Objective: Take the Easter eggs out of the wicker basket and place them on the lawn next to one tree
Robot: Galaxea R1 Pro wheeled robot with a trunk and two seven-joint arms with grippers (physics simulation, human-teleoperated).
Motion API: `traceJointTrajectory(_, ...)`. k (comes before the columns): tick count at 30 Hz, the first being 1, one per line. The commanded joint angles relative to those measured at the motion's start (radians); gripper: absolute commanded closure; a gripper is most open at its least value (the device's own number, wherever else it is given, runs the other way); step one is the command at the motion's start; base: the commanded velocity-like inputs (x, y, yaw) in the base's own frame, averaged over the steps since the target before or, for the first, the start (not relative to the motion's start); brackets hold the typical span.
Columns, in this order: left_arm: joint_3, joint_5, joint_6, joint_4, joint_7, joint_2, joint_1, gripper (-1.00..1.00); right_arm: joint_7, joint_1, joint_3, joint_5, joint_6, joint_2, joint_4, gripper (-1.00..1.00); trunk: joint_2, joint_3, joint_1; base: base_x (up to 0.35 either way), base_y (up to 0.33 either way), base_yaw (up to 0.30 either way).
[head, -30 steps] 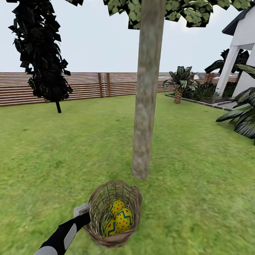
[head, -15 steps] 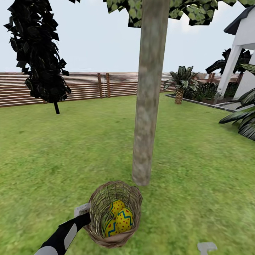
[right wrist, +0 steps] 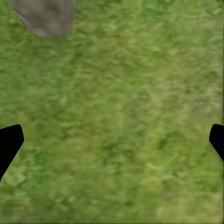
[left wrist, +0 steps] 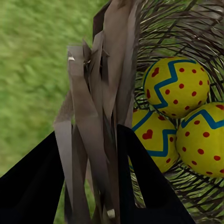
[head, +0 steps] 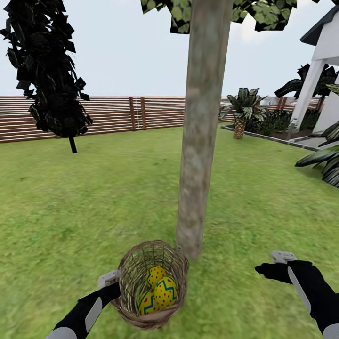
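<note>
Holding the wicker basket (head: 150, 285) by its rim at the tree (head: 200, 141) base.
Head view: left gripper (head: 113, 286) clamps the basket; three Easter eggs (head: 157, 289) inside. Left wrist view: fingers (left wrist: 140, 182) straddle the rim. Right wrist view: right gripper (right wrist: 112, 142) spread wide above lawn (right wrist: 121, 93).

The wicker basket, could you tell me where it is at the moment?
In the head view the wicker basket is low and centre-left, at the foot of the pale tree, gripped at its rim by the left claw.
</note>
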Motion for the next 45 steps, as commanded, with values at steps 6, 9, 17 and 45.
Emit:
traceJointTrajectory(6,0.008,0.011,0.008,-0.003,-0.006,-0.001,-0.001,1.00,0.000,-0.001,-0.001,-0.004,0.006,0.000,-0.001,-1.00,-0.001,-0.002,0.001,0.334,-0.045,0.122)
traceJointTrajectory(9,0.008,0.011,0.006,-0.003,-0.007,-0.001,-0.001,1.00,-0.001,-0.001,-0.001,-0.003,0.005,0.000,0.000,-1.00,-0.001,-0.003,0.001,0.278,-0.221,0.266)
traceJointTrajectory(17,0.008,0.011,0.006,-0.003,-0.007,-0.001,-0.001,1.00,-0.001,-0.001,-0.001,-0.003,0.006,0.000,0.001,-1.00,-0.001,-0.006,0.001,0.270,-0.234,0.271)
traceJointTrajectory(45,0.021,0.011,0.005,-0.003,-0.006,0.001,-0.001,1.00,-0.004,-0.001,-0.001,-0.003,0.005,0.001,0.007,-1.00,-0.043,-0.025,0.024,0.127,-0.115,0.081)
